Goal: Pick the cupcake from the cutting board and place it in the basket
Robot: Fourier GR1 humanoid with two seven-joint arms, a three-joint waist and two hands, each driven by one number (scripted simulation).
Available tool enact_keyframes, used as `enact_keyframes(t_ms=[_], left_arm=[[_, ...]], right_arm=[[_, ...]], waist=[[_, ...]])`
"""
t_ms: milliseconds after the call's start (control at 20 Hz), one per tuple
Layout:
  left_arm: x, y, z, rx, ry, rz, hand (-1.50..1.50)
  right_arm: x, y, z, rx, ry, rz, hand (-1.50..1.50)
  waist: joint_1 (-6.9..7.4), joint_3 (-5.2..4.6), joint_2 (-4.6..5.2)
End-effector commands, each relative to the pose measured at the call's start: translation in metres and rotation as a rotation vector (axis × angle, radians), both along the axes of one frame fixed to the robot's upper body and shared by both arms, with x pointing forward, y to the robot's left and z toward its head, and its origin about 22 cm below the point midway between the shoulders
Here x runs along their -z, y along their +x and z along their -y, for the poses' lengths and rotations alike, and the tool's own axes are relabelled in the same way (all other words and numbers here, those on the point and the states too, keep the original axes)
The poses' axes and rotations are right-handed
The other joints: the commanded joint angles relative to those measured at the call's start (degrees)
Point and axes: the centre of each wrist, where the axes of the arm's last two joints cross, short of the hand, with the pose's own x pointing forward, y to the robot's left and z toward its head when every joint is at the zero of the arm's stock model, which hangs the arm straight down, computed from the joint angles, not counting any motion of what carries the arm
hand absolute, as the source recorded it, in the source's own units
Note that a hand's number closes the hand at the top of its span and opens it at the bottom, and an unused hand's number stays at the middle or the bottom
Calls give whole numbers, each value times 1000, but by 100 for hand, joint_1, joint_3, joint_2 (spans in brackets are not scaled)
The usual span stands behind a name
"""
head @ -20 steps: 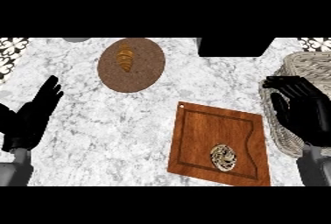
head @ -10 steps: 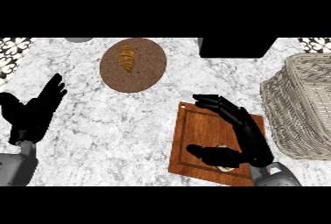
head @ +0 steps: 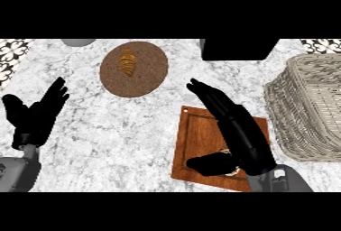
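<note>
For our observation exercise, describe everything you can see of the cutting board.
The cutting board is a reddish-brown wooden rectangle with a groove inside its edge, lying flat and slightly skewed on the marble counter, left of the wicker basket. The right hand covers much of it, hiding most of the cupcake near its lower edge.

Polished wooden cutting board [head: 200, 144] beneath matt black fingers [head: 220, 106]; rough woven wicker basket [head: 310, 108] beside them, on veined marble counter [head: 126, 131].
</note>
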Motion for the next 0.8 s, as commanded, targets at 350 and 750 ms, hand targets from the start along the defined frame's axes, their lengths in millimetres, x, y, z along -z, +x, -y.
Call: enact_keyframes(t_ms=[350,750], left_arm=[[-5,-4,-12,11,13,-2,0],[6,-7,-3,-24,11,8,0]], right_arm=[[-114,6,33,350,-482,-168,-150],[-131,-10,74,175,-509,-391,-150]], waist=[[60,10,0],[-80,20,3]])
